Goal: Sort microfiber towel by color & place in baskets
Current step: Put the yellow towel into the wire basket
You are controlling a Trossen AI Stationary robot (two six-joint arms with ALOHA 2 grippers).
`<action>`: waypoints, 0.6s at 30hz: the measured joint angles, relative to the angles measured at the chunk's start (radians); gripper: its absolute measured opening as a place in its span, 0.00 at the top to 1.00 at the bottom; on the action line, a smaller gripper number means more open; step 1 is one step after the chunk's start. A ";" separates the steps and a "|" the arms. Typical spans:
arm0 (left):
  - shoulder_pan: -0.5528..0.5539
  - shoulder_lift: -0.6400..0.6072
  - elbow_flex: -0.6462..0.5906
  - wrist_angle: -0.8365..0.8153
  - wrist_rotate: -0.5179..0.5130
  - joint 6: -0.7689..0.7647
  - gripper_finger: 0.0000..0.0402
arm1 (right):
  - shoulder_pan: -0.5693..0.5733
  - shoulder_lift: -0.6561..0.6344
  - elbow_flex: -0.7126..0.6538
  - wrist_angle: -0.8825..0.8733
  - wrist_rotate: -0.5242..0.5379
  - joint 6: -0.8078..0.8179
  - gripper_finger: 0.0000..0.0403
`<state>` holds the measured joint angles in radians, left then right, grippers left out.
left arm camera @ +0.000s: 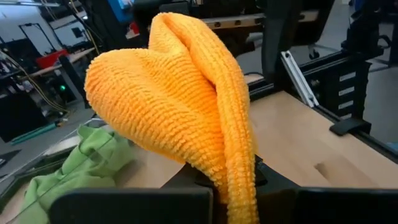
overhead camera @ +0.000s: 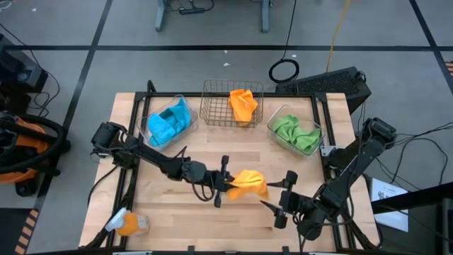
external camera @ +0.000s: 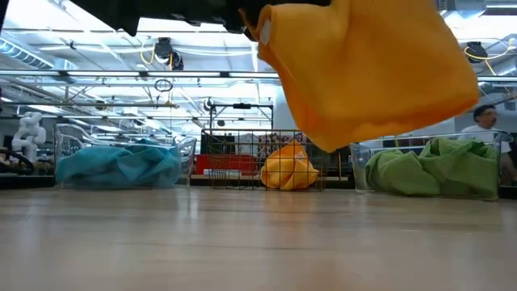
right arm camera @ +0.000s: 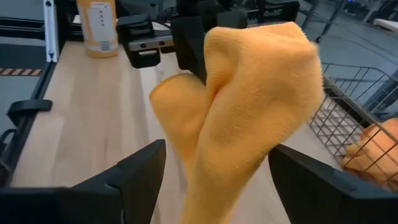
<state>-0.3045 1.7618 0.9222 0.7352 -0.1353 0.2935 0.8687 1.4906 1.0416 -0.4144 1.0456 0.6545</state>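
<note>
While the left end effector (overhead camera: 228, 183) clamps shut on one corner of the orange microfiber towel (overhead camera: 248, 184), the cloth hangs clear of the table (overhead camera: 177, 227), below the middle of the high view. Just beside it at four o'clock, the right end effector (overhead camera: 272, 205) stands with fingers (right arm camera: 140, 171) spread wide on either side of the hanging cloth, gripping nothing. Looks like a mid-air handover, or the right arm freshly out of it!

Sorting is well along: blue towels fill the clear bin (overhead camera: 168, 122) at ten o'clock, green ones the clear bin (overhead camera: 296, 133) at two o'clock, and one orange towel already sits in the copper wire basket (overhead camera: 231, 104) at twelve. So the carried towel belongs at twelve o'clock. That calls for lifting it over the basket's near rim, then letting go above the mesh.

Room is generous: bare wood lies between towel and basket. An orange bottle (overhead camera: 129, 224) stands at eight o'clock, well apart. Watch the drooping tail near the right arm.
</note>
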 joint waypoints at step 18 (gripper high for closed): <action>-0.004 0.000 0.000 -0.035 -0.061 -0.071 0.97 | 0.010 0.012 -0.033 -0.136 -0.062 0.253 0.32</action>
<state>-0.3080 1.7622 0.9222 0.7006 -0.1959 0.2223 0.8791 1.5027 1.0082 -0.5504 0.9835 0.9073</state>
